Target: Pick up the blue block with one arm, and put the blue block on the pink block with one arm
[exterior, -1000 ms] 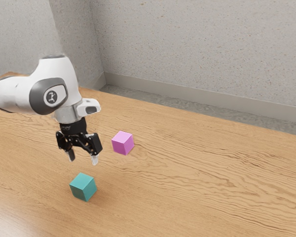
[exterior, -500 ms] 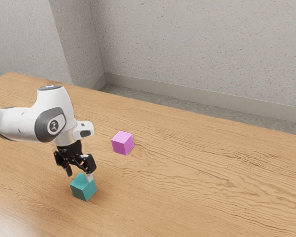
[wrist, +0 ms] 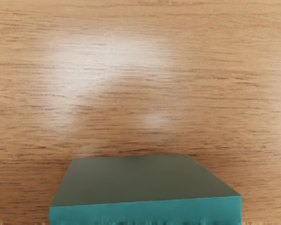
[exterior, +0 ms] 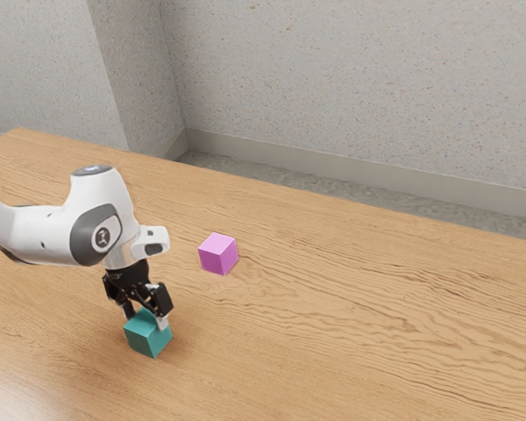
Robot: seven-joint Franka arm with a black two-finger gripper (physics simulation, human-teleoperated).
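While on the table [exterior: 333, 298], blue block [exterior: 145, 338] between spread fingers [exterior: 163, 312].

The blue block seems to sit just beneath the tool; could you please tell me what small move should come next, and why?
Probably lower the tool a little further. Its open fingers reach only about the top edge of the blue block, which rests on the table; they likely need to flank its sides before closing.

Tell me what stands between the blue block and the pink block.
Nothing visible does. Only bare table lies between the blue block and the pink block, and the tool sits right at the blue block's top.
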